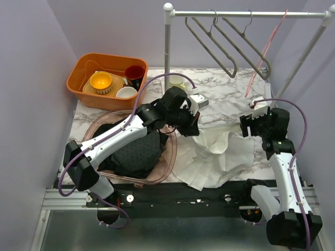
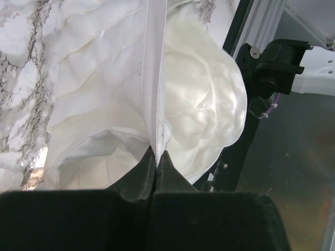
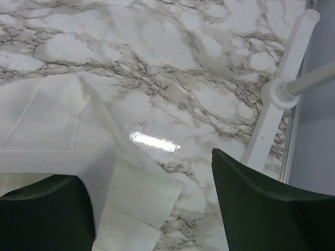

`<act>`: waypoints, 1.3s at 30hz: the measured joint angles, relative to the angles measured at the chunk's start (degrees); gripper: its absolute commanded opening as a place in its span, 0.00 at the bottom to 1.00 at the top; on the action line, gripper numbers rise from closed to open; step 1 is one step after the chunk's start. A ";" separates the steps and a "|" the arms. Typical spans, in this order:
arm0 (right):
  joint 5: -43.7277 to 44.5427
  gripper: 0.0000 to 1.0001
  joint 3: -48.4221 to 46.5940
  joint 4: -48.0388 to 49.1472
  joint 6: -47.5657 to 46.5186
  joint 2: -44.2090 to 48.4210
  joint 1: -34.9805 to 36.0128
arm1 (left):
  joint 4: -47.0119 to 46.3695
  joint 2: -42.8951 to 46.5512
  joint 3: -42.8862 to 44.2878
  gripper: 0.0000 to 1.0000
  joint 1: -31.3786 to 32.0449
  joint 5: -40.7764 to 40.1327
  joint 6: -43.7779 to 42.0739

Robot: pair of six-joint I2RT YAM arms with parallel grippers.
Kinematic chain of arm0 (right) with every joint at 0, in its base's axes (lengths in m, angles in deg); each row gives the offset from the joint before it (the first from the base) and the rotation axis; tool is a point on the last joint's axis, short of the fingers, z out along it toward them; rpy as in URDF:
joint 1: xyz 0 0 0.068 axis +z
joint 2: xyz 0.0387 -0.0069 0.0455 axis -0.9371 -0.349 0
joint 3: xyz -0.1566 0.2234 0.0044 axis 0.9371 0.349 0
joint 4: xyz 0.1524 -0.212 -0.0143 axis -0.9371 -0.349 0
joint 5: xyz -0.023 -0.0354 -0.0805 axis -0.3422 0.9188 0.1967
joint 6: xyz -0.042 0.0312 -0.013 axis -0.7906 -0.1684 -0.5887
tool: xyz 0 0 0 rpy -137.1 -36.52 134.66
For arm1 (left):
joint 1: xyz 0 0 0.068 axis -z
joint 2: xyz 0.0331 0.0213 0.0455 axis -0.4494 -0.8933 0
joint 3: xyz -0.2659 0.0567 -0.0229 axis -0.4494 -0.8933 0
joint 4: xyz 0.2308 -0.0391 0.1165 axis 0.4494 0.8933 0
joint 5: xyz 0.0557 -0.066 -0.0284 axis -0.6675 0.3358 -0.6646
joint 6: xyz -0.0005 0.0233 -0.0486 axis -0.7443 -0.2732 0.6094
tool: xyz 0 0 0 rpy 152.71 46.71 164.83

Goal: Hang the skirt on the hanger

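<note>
1. The left gripper [image 2: 157, 157] is clenched on a white band along the edge of the skirt [image 1: 214, 154]. This is probably the waistband, a stiff seam that should slip less than the thin cloth around it.
2. The skirt lies crumpled on the marble surface [image 1: 225, 99] between the two arms, and part of it spills over the near edge. The pinched band runs taut away from the left fingers.
3. The right gripper [image 3: 152, 209] hovers released, with its jaws wide apart and nothing between them. A fold of the skirt lies over the tip of one finger, so it looks placed for a second hold — two grips would let the waist be spread out.
4. The hangers [image 1: 230, 49] hang from the rail [image 1: 246, 14] at the far side, well apart from the skirt. I judge the task to be at an early stage, since the skirt has not yet been lifted up to them.
5. The clear basket [image 1: 170, 157] of dark clothes and the orange tub [image 1: 78, 73] of dishes sit by the left arm — neither seems part of this job.
</note>
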State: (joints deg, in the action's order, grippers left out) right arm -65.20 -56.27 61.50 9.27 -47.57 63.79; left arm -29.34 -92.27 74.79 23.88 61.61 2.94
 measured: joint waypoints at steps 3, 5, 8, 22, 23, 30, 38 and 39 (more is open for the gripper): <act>-3.13 0.87 -1.05 -0.48 -1.14 -0.31 -4.74 | 0.35 -0.20 0.66 0.00 -0.04 -0.57 -1.29; -5.27 0.90 -2.19 -1.03 -2.03 -0.79 -7.10 | 0.55 -1.14 2.14 0.00 -0.24 -1.90 -1.90; -7.50 0.92 -4.33 -2.25 -3.48 -2.05 -10.86 | 0.83 -2.89 3.98 0.00 -0.52 -4.85 -2.38; -21.62 1.00 -15.82 -23.41 -14.99 -0.39 -19.47 | -0.24 -9.35 -1.92 0.00 -1.31 -7.10 0.35; -21.92 1.00 -17.55 -24.26 -15.08 0.13 -19.47 | -0.33 -9.27 -1.97 0.00 -1.38 -6.67 0.52; -23.32 1.00 -29.14 -30.29 -13.44 0.92 -19.52 | -1.60 -7.52 -4.33 0.00 -1.36 -4.17 0.92; -30.86 0.97 -46.18 -37.38 -9.46 -4.48 -19.61 | -1.81 -5.09 -6.21 0.00 -0.74 -3.21 0.92; -32.04 0.96 -49.79 -38.32 -8.68 -5.66 -19.63 | -1.84 -4.74 -6.21 0.00 -0.70 -3.06 0.92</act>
State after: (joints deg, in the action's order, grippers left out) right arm -97.24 -106.06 23.19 0.59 -53.23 44.17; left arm -31.17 -97.02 68.58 23.18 58.55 3.86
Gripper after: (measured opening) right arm 0.973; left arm 0.012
